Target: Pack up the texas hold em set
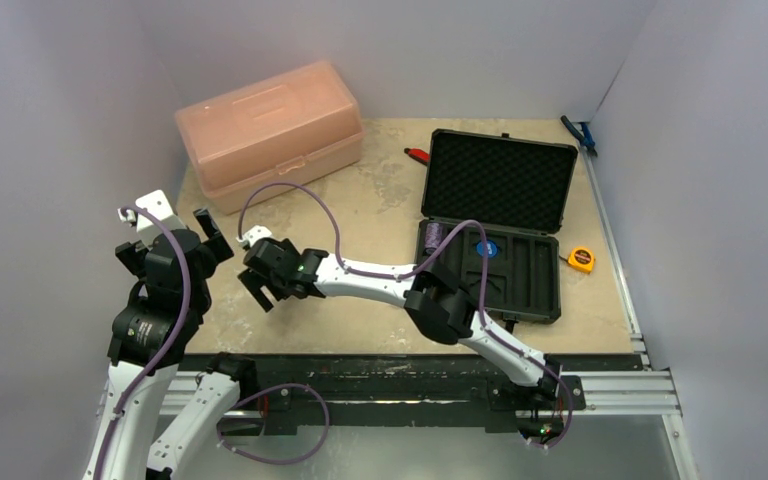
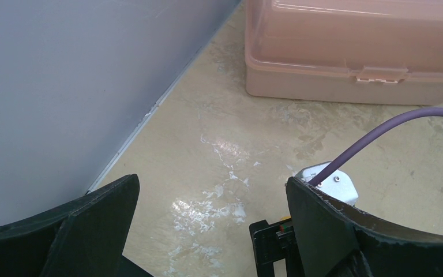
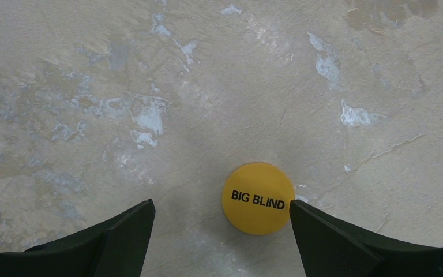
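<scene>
- We judged the step in hand to be the pickup of the yellow disc, marked BIG BLIND. It lay flat on the table, well apart from the black briefcase.
- The right gripper hung over the disc with its jaws wide and nothing held. The disc sat between the fingers, off centre and right against one of them.
- The left gripper was also spread wide and empty, near the pink box.
- The briefcase stood open with its lid up, a purple chip stack already in its tray.
- The next move, we thought, called for centring on the disc and coming down to the table before closing. A disc that thin could slide or slip out.
</scene>
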Robot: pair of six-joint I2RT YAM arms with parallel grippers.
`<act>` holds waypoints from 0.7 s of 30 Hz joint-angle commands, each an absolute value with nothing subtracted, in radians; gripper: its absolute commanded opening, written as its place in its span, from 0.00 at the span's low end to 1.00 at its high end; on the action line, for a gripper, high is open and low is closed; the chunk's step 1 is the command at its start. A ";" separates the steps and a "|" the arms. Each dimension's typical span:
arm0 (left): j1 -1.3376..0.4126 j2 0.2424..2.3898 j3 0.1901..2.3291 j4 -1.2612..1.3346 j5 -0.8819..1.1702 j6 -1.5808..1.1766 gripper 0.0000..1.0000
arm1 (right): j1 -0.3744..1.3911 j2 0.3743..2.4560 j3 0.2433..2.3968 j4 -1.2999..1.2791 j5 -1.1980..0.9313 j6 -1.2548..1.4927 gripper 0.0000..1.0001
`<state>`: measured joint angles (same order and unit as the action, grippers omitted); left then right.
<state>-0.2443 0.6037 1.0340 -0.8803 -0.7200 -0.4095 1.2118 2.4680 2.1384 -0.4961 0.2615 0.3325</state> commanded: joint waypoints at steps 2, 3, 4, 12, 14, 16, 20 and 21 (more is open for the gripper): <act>-0.239 0.597 1.034 -0.860 -0.737 -0.423 1.00 | 1.192 2.498 2.128 -0.463 0.247 0.392 0.87; -0.239 0.597 1.034 -0.860 -0.737 -0.423 1.00 | 1.191 2.501 2.128 -0.465 0.253 0.395 0.86; -0.238 0.595 1.034 -0.859 -0.737 -0.424 1.00 | 1.190 2.505 2.128 -0.468 0.261 0.396 0.85; -0.239 0.592 1.034 -0.860 -0.737 -0.422 1.00 | 1.189 2.521 2.120 -0.492 0.288 0.399 0.79; -0.239 0.592 1.034 -0.859 -0.737 -0.422 1.00 | 1.189 2.515 2.108 -0.501 0.310 0.400 0.77; -0.239 0.592 1.034 -0.859 -0.735 -0.422 1.00 | 1.189 2.499 2.090 -0.508 0.342 0.398 0.77; -0.239 0.592 1.034 -0.859 -0.732 -0.423 1.00 | 1.189 2.465 2.056 -0.503 0.375 0.388 0.81; -0.239 0.592 1.034 -0.859 -0.732 -0.421 1.00 | 1.189 2.457 2.052 -0.502 0.383 0.385 0.82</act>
